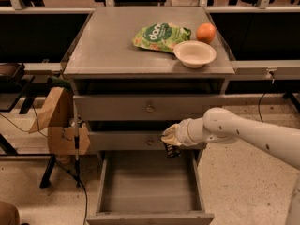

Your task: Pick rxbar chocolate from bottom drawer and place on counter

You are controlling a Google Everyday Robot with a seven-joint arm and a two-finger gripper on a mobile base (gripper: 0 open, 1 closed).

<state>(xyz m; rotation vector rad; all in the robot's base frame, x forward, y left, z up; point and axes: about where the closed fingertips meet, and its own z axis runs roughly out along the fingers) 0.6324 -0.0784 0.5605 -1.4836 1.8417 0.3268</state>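
Note:
The bottom drawer is pulled open and its grey floor is bare. My gripper hangs above the drawer's back right part, level with the middle drawer front. It is shut on the rxbar chocolate, a small dark wrapper that hangs below the fingers. The counter is the grey cabinet top above, well higher than the gripper.
On the counter lie a green-and-white snack bag, a white bowl and an orange, all on the right part. A brown paper bag and a cardboard box stand left of the cabinet. The two upper drawers are closed.

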